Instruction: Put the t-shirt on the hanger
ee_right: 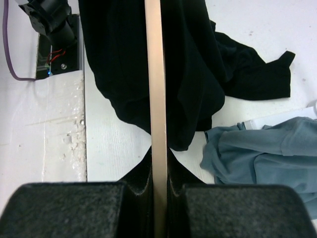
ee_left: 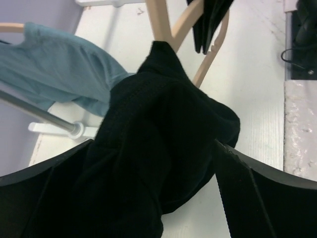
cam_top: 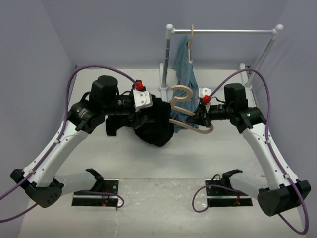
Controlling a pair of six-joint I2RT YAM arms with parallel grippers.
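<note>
The black t-shirt [cam_top: 156, 126] hangs bunched at the table's middle, with part of it trailing on the table. My left gripper [cam_top: 145, 105] is open around its upper folds. In the left wrist view the t-shirt [ee_left: 163, 148] fills the space between my fingers [ee_left: 257, 198]. The tan wooden hanger [cam_top: 184, 94] is held above the table, and one arm of it [ee_left: 158, 20] runs into the cloth. My right gripper [cam_top: 197, 119] is shut on the hanger's other arm. In the right wrist view the hanger [ee_right: 154, 99] stands upright between the jaws, with the t-shirt [ee_right: 193, 59] behind it.
A white rack with a metal rod [cam_top: 223, 31] stands at the back. A second hanger [cam_top: 191, 34] on the rod carries a blue-grey garment [cam_top: 184, 67] that drapes down to the table [ee_right: 262, 153] just behind the held hanger. Purple walls close in on both sides.
</note>
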